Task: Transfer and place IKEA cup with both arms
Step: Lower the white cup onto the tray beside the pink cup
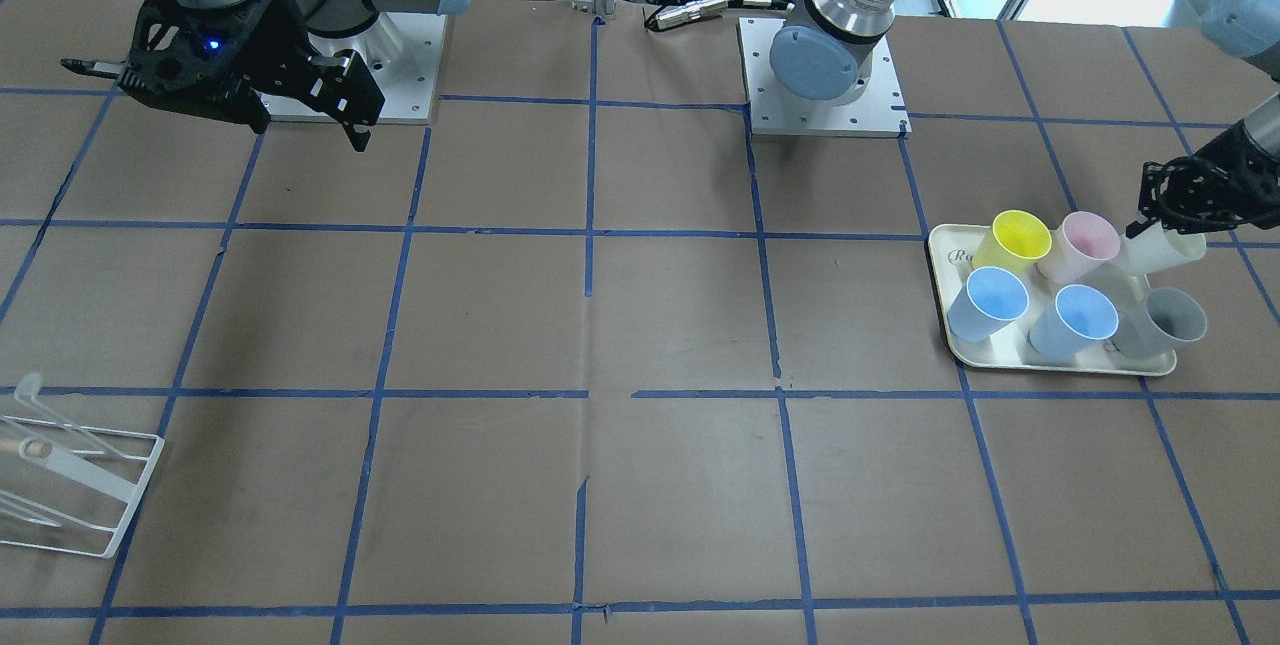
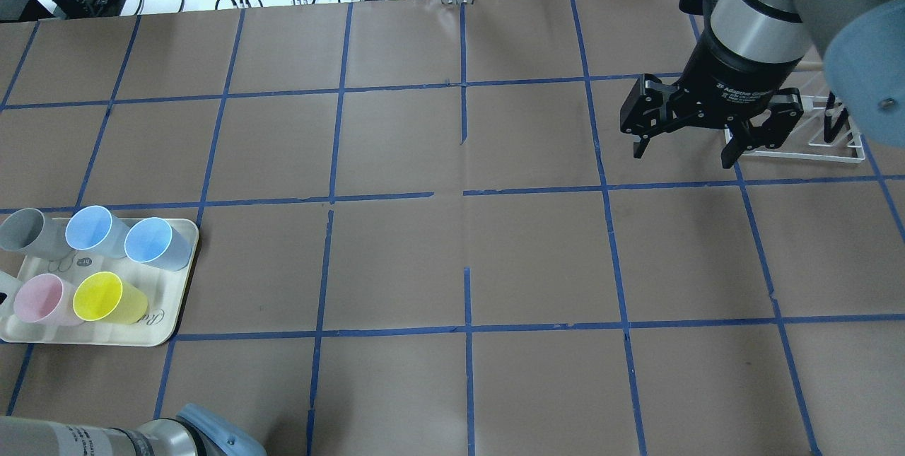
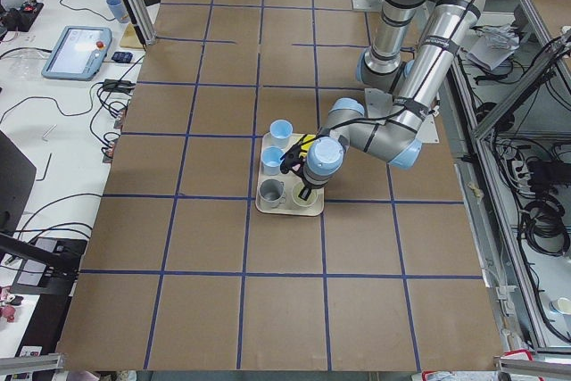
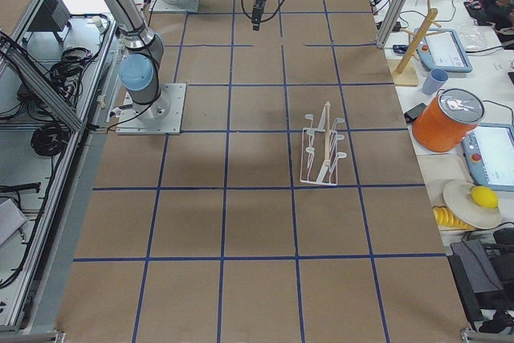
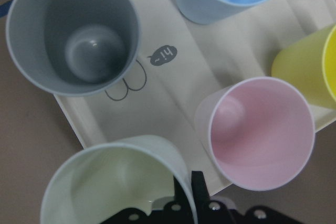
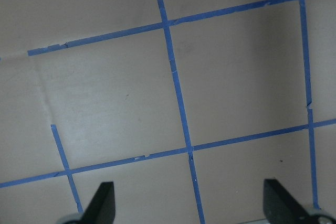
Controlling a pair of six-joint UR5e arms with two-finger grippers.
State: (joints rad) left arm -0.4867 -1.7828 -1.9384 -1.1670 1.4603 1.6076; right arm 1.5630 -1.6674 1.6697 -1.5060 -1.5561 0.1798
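Note:
The IKEA cup (image 1: 1162, 250), a pale-cream tumbler, is tilted over the tray's (image 1: 958, 350) corner nearest the robot. My left gripper (image 1: 1150, 221) is shut on its rim. In the left wrist view one finger (image 5: 197, 187) pinches the cup's (image 5: 115, 182) wall from outside. I cannot tell whether the cup's base still touches the tray. My right gripper (image 2: 683, 153) is open and empty, held high over the table's other end, and it also shows in the front-facing view (image 1: 218, 103) and in the right wrist view (image 6: 193, 203).
On the tray stand a yellow cup (image 1: 1015, 240), a pink cup (image 1: 1082, 245), two blue cups (image 1: 990, 303) (image 1: 1075, 320) and a grey cup (image 1: 1165, 320). A white wire rack (image 2: 813, 139) stands beside the right gripper. Blue tape lines grid the brown table.

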